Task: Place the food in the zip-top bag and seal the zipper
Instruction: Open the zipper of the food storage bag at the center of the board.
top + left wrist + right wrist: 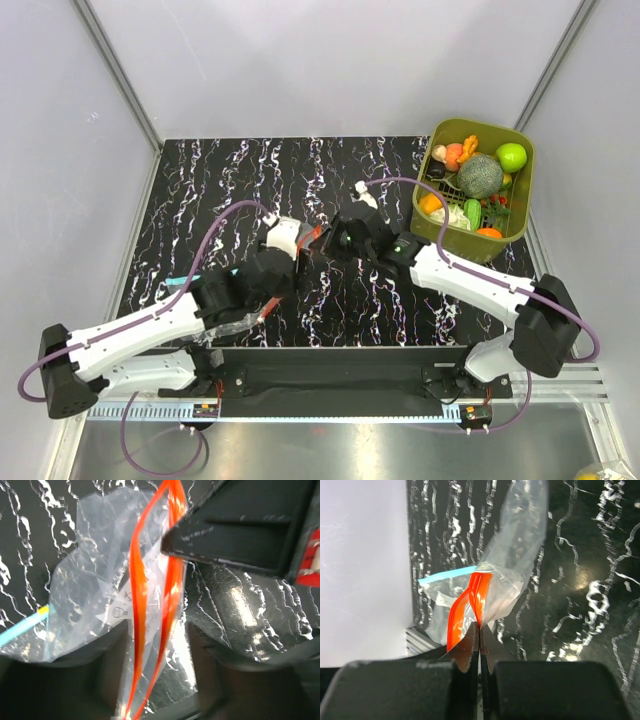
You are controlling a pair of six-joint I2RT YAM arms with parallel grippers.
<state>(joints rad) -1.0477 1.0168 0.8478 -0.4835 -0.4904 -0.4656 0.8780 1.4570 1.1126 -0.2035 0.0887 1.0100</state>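
From my remote station, the right gripper [480,628] is clamped on the thin red-orange zipper strip [468,605] of the crinkly clear zip-top bag [520,540]. Its two black fingers are pressed together with the strip pinched at their tips. The left gripper [155,645] meets the bag from the other side. I see its blurred dark fingers [225,680] standing apart, with the bag's mouth hanging in the gap between them. The strip's two halves bow away from each other along part of their length. The bag is over the black, white-veined table [230,180], well to the left of the olive-green plastic tub [452,240] and nearer the arm bases than the tub is. Its body is tucked partly beneath my left arm. A teal-blue strip [447,575] pokes out just beside the bag, on the side away from the tub. The small toy fruits and vegetables [455,155] lie heaped inside the tub, among them a grey-green netted melon [480,175] and a green apple [511,156].
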